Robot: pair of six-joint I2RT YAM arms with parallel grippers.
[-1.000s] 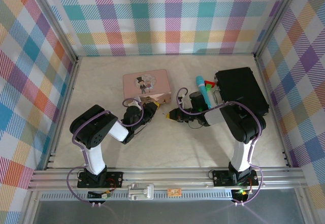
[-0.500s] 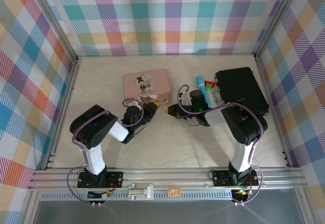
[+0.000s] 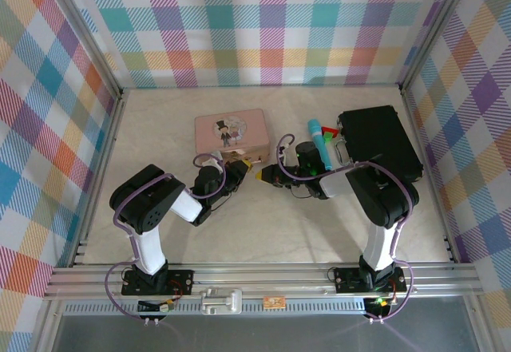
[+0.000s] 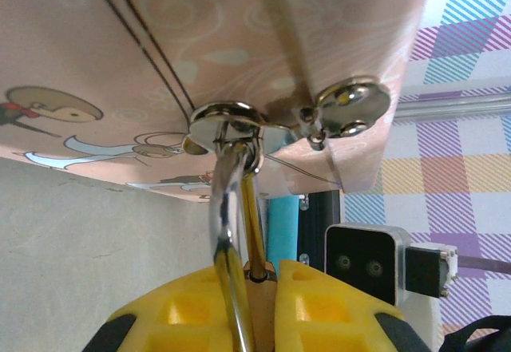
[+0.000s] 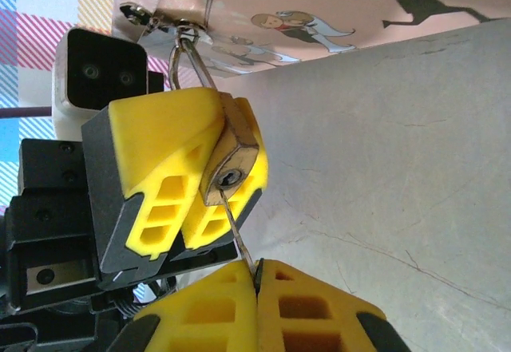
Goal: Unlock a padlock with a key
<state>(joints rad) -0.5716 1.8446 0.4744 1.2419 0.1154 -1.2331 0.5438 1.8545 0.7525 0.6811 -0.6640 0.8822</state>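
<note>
Two closed grips now meet: the left gripper (image 4: 255,282) clamps the padlock (image 5: 233,156) hooked on the hasp (image 4: 227,119) of the pink tin (image 5: 319,9), while the right gripper (image 5: 255,278), pinching the key (image 5: 239,236), has slid left until its tip reaches the keyhole (image 5: 230,179), so insertion looks next.

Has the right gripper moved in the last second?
Yes, the right gripper has slid left and a little up the view, nearer the pink tin.
</note>
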